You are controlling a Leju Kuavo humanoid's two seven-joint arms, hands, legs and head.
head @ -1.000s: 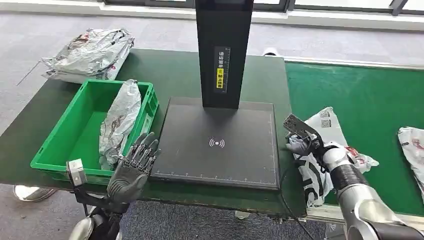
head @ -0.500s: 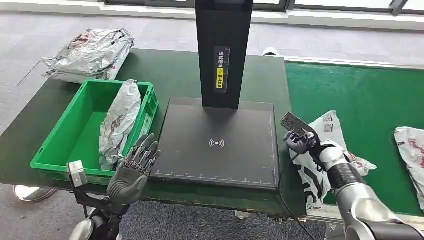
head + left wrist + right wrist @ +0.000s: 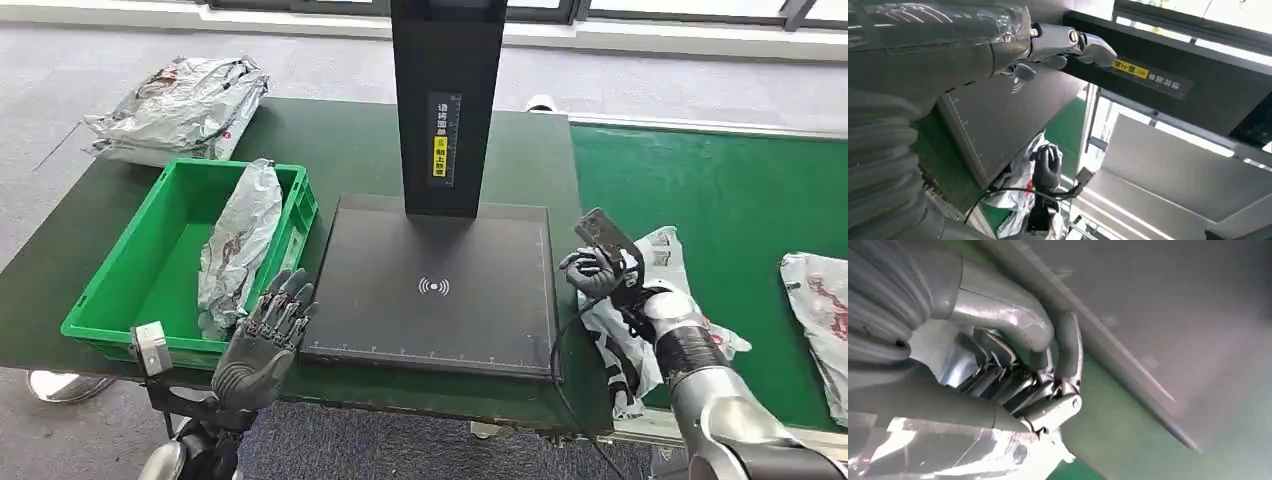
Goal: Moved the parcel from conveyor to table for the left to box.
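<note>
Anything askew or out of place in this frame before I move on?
One thing: the parcel under the right hand lies across the seam, partly on the green conveyor and partly on the dark green table. In the green bin, a grey parcel leans against the wall, poking above the rim. Nothing looks spilled or torn.
</note>
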